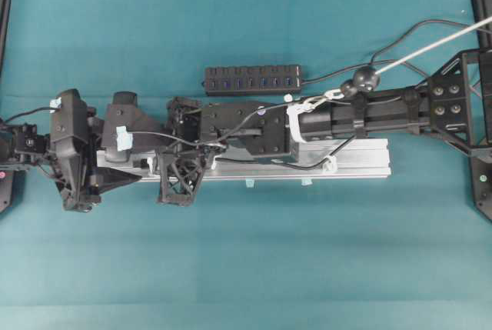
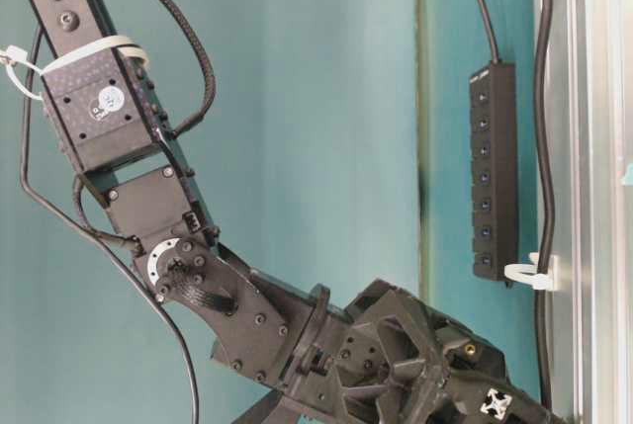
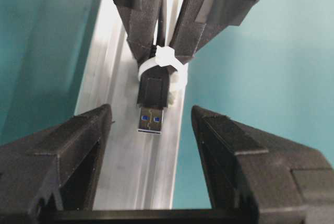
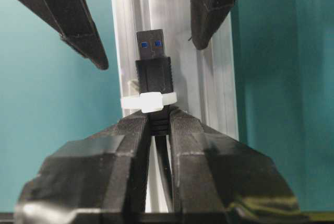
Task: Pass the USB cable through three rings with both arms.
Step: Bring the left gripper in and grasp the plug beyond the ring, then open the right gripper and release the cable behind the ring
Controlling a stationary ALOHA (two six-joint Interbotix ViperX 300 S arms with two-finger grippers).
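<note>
**Plug through the ring, between my waiting fingers**

My right gripper (image 4: 159, 125) is clamped on the USB cable (image 4: 153, 65) just behind its plug, which pokes through a white ring (image 3: 159, 65) over the silver rail (image 3: 130, 172). My left gripper (image 3: 151, 125) stands wide, one finger either side of the plug's tip, not touching it.

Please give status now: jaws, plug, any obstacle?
Right gripper shut on cable just behind plug. Plug poking through a ring over the rail. Left gripper open, jaws either side of plug, not touching. Nothing in the way.
</note>
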